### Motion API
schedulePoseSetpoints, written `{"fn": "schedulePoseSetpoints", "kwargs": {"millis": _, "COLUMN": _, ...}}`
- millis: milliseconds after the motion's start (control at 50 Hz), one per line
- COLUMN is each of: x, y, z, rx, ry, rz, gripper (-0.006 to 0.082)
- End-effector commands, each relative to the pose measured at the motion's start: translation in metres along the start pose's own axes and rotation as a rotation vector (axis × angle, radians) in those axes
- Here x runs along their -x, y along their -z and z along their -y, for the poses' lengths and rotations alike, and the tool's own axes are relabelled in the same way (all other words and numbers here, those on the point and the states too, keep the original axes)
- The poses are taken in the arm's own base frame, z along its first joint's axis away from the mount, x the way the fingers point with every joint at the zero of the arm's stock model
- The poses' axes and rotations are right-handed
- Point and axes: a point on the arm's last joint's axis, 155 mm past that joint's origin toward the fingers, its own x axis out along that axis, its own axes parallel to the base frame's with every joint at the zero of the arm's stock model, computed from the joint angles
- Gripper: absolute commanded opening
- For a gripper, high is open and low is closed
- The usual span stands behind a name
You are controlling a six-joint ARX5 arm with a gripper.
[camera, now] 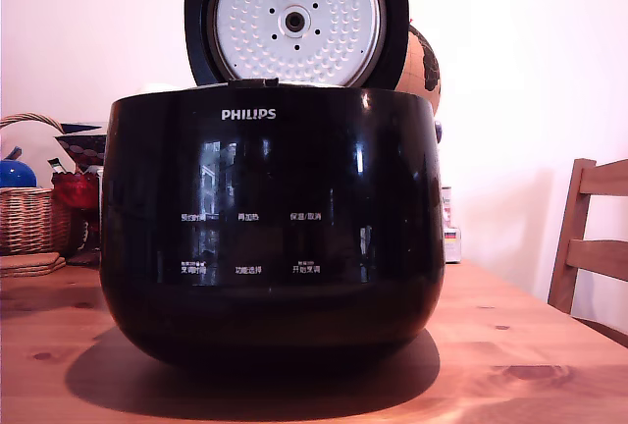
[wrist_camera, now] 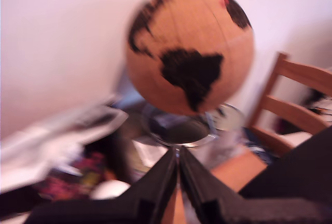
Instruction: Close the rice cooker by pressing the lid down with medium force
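- The gripper [wrist_camera: 179,164] shows only in the wrist view: its two black fingers [wrist_camera: 155,187] are pressed together at the tips, with nothing between them.
- Just past the fingertips, that blurred view shows a cork-coloured globe [wrist_camera: 189,50] with dark continents on a shiny metal stand [wrist_camera: 181,130], in front of a pale wall.
- A wooden chair [wrist_camera: 298,105] stands beside the globe, and a blurred clutter of papers lies on the other side.
- In the exterior view the rice cooker [camera: 273,223] sits in the middle of a wooden table [camera: 530,345], its PHILIPS logo and white button labels facing the camera.
- The lid [camera: 295,20] stands open and upright behind the pot's rim, its dimpled silvery inner plate turned toward the camera.
- The globe peeks out behind the lid on the exterior view's right.
- A wicker basket [camera: 34,213] rests at the exterior view's left, the chair at the right edge.
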Motion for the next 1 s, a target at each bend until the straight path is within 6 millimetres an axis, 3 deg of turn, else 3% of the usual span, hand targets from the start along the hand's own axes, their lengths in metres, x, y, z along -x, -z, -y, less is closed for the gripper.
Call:
{"fn": "schedulePoseSetpoints", "kwargs": {"millis": 0, "x": -0.006, "y": -0.013, "z": 0.004, "rx": 0.013, "ry": 0.031, "rz": 0.029, "gripper": -0.002}}
{"fn": "schedulePoseSetpoints", "kwargs": {"millis": 280, "x": -0.027, "y": 0.003, "z": 0.028, "rx": 0.081, "ry": 0.158, "rz": -0.088, "gripper": -0.002}}
{"fn": "schedulePoseSetpoints", "kwargs": {"millis": 620, "x": -0.006, "y": 0.03, "z": 0.065, "rx": 0.16, "ry": 0.307, "rz": -0.252, "gripper": -0.002}}
{"fn": "schedulePoseSetpoints", "kwargs": {"millis": 980, "x": 0.032, "y": 0.096, "z": 0.106, "rx": 0.21, "ry": 0.423, "rz": -0.559, "gripper": -0.002}}
